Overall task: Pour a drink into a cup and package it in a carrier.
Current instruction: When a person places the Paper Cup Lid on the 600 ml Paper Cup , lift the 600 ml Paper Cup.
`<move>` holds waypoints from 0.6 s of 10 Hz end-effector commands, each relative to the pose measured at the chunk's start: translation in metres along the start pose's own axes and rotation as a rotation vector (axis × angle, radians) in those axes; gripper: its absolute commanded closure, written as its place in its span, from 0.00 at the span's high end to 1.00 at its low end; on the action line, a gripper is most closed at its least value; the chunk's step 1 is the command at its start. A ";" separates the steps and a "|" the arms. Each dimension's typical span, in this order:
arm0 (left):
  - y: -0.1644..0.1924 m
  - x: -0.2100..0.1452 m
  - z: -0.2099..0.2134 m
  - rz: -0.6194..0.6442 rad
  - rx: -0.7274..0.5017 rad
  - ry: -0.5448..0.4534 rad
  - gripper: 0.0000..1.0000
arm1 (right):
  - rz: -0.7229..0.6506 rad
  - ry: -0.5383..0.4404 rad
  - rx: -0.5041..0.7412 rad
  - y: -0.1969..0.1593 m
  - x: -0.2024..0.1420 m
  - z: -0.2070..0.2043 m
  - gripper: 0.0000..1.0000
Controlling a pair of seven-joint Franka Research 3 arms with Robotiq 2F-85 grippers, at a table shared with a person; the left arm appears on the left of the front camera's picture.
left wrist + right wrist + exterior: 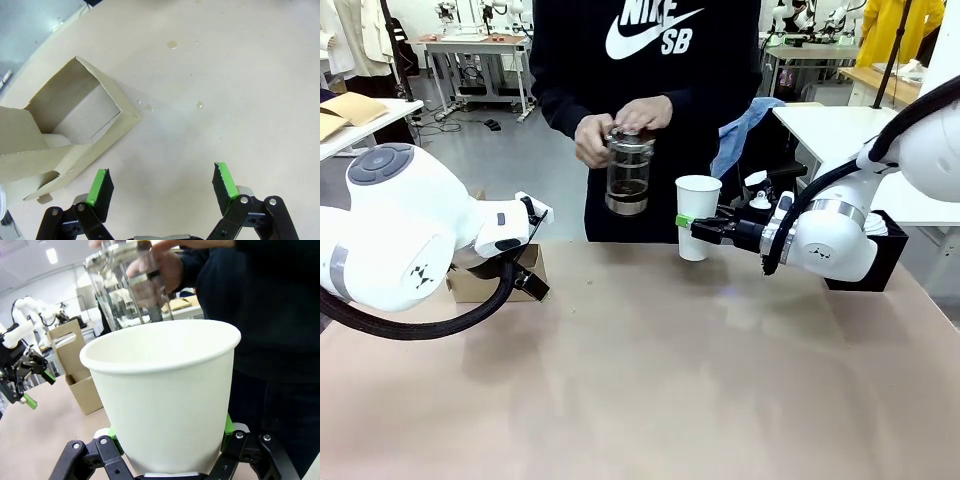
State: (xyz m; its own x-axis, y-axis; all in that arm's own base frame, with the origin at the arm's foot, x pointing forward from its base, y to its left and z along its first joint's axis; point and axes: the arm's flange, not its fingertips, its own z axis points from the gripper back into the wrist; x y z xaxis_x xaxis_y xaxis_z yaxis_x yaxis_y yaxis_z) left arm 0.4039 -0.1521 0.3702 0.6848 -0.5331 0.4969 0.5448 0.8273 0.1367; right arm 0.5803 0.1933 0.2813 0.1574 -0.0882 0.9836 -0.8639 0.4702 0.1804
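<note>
The cup point(698, 215) is clamped at its lower wall between the green pads of the right end effector point(696, 228), mouth up and upright, at the far edge of the counter point(650, 380) in front of the person. It is presented this way, it is judged, so that it is steadied and cannot be knocked over while it is filled. Whether its base rests on the counter or is held just above it cannot be told.

The jar point(628, 175) is held upright in the person's hands point(592, 138), just beside the cup and above its rim, with one hand on the metal-rimmed top. The drink point(628, 188) lies low in the jar, so some is judged to be poured already, and only the cup's upper inner wall is seen in the right wrist view.

The left end effector point(162, 182) is spread wide and holds nothing. It is poised above the counter just beside the carrier point(75, 125), presumably ready to brace or take it when the cup is brought over. An open pocket is turned towards the wrist camera.

A few droplets point(199, 104) lie on the counter near the carrier. A black box point(890, 260) stands behind the right arm, well apart from the cup. Between cup and carrier the counter is unobstructed, though the left arm's bulk is judged a possible hindrance.
</note>
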 end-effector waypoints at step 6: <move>0.000 0.000 0.000 0.000 -0.001 -0.001 1.00 | 0.003 0.001 -0.003 0.001 0.003 -0.002 0.81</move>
State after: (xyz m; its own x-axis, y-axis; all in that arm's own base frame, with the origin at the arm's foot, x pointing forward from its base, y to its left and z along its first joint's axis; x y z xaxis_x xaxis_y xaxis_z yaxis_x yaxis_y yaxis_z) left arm 0.4039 -0.1521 0.3702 0.6848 -0.5331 0.4969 0.5448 0.8273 0.1367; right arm 0.5803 0.1934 0.2813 0.1574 -0.0882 0.9836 -0.8640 0.4701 0.1804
